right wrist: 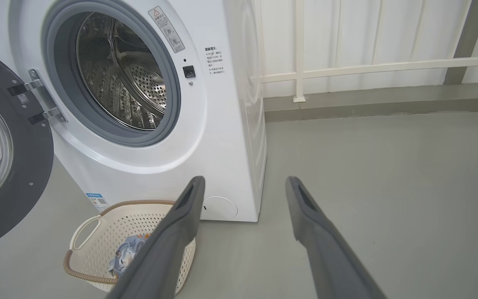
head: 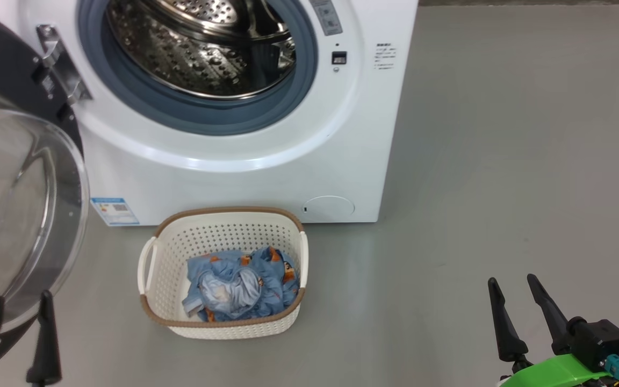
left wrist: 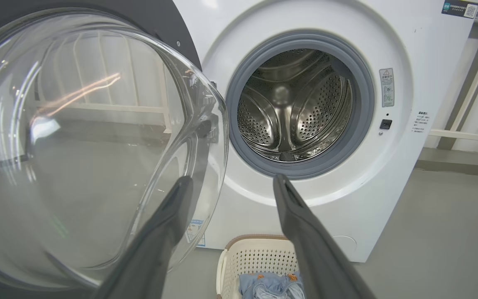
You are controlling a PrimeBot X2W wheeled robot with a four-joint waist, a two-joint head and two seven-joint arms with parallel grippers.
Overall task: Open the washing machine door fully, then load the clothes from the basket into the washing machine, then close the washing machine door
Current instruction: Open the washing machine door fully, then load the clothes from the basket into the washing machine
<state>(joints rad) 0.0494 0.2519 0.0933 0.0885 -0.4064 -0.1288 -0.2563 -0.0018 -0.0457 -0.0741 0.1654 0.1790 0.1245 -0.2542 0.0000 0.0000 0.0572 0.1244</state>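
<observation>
Well, door: the washing machine door [head: 19, 204] hangs wide open on its metal hinge at the left, glass dome bulging out.
Machine: the washing machine [head: 245, 156] has its grey gasket and steel drum in plain sight.
Basket: the basket [head: 218, 236] sits on the floor [head: 476, 188] just in front of the machine, below the opening.
Clothes: the clothes [head: 239, 287] lie bunched up in the basket, blue with orange prints.
Left pincer [left wrist: 232, 179]: fingers apart, empty, close by the door glass.
Right pincer [head: 512, 280]: fingers apart too, empty, well right of the basket.
</observation>
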